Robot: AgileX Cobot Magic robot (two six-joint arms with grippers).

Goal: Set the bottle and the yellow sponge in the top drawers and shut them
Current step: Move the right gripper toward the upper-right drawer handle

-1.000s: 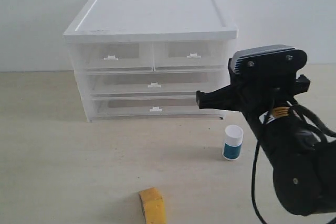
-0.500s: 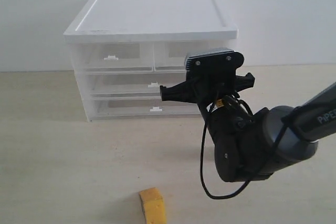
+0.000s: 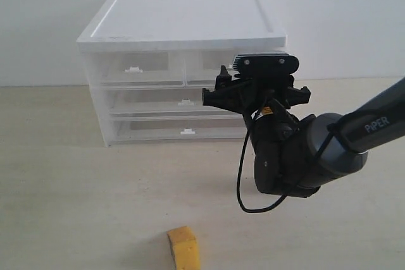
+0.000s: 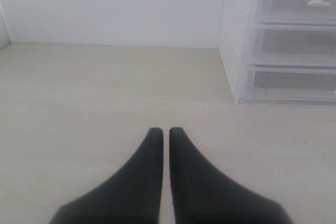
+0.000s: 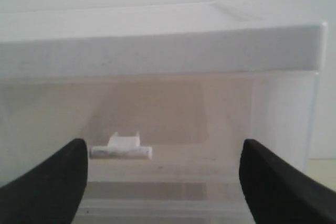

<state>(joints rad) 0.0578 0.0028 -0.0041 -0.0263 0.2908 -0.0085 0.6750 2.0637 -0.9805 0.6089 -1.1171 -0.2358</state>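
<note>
Exterior view: yellow sponge (image 3: 183, 248) at 6 o'clock, its near end cut by the frame edge. Right arm (image 3: 297, 156) runs out of frame at 3 o'clock. It covers most of the right top drawer (image 3: 201, 66), handle hidden. Left wrist view: cabinet (image 4: 239, 51) cropped by the frame. Right wrist view: same drawer's front is soft, inside unreadable.

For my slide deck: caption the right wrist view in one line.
Open jaws face a closed top drawer, its white handle showing between them.

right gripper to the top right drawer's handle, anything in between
Nothing. In the right wrist view the right gripper stands open facing the handle, with no object between.
</note>
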